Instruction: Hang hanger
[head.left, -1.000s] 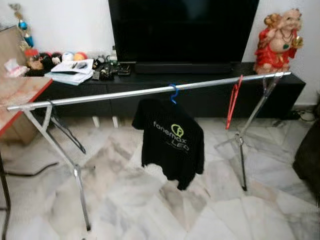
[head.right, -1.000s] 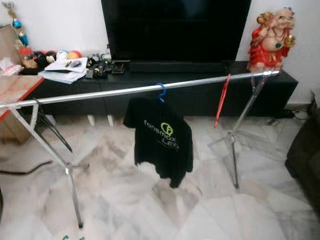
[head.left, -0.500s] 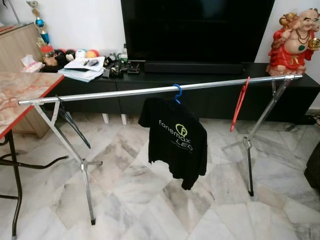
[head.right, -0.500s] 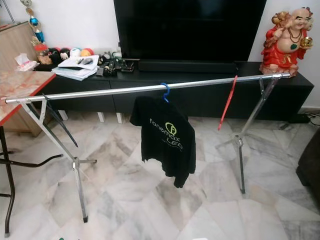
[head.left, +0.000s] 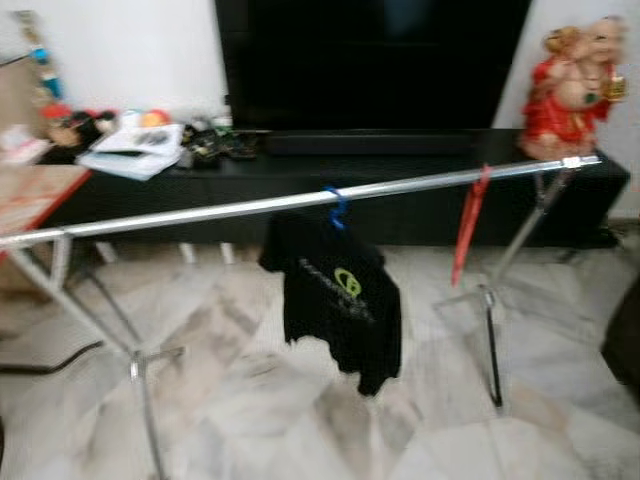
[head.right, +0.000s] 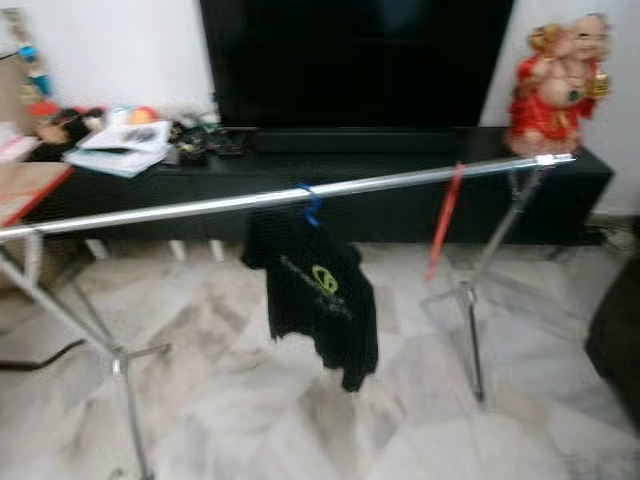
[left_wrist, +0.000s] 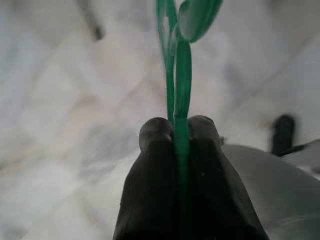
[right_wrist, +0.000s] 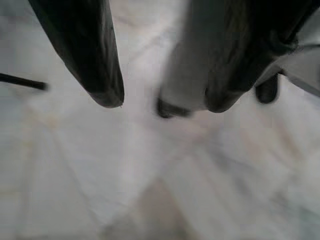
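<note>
Pointing away from left gripper (left_wrist: 180, 131): green hanger (left_wrist: 181, 75)

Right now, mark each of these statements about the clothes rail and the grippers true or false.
1. The left gripper is shut on a green hanger. True.
2. The black T-shirt hangs from a red hanger. False: its hook is a blue hanger.
3. A red hanger hangs bare on the rail, between the T-shirt and the red figurine. True.
4. The right gripper grips a hanger. False: its fingers are apart above the marble floor, with nothing between them.
5. The green hanger already hangs on the rail. False: it is in the left gripper.
</note>
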